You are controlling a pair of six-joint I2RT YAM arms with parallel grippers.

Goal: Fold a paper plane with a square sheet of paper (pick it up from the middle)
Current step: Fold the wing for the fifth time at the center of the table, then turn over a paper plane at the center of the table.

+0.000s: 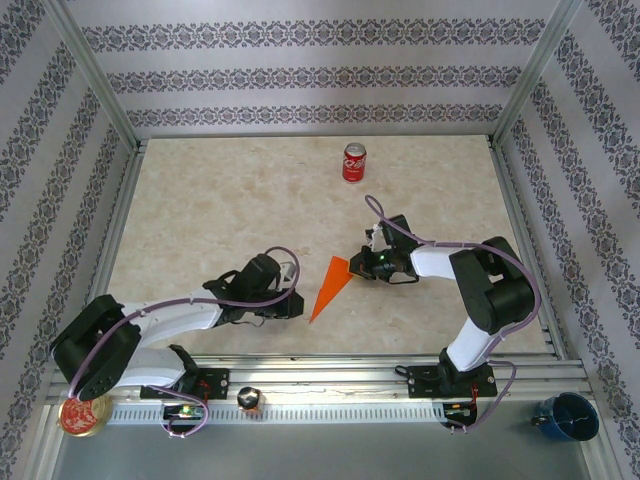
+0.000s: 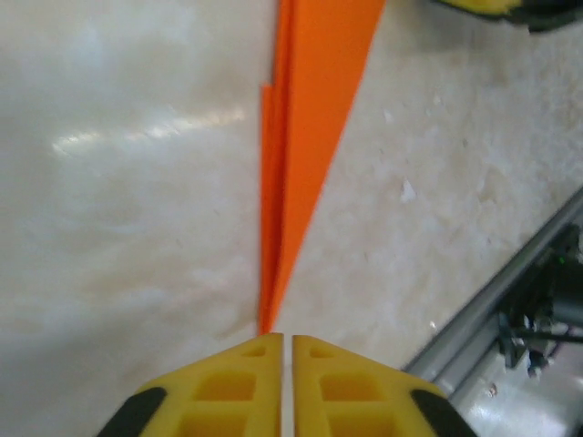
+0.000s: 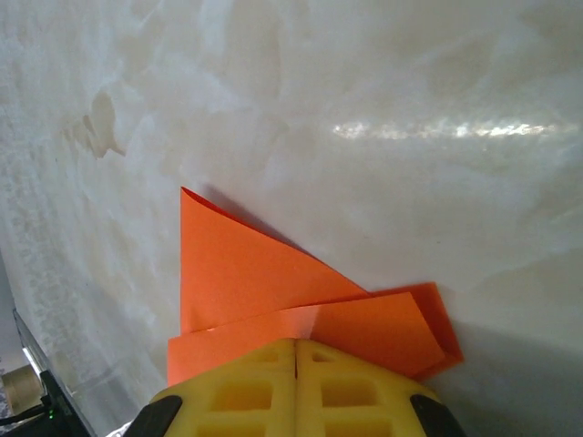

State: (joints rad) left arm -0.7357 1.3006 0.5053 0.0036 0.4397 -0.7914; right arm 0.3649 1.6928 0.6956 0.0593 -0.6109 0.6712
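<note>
The paper plane is a slim bright orange dart lying on the marble table between my two arms, its point toward the near left. My left gripper sits right at that point. In the left wrist view the plane runs away from the left gripper, whose jaws stand a thin crack apart with nothing between them. My right gripper is at the wide tail. In the right wrist view the right gripper is shut on the plane's folded tail layers.
A red soda can stands upright at the back middle of the table. The metal frame rail runs along the near edge, close to the left gripper. A tin lid and a blue cup lie beyond that rail.
</note>
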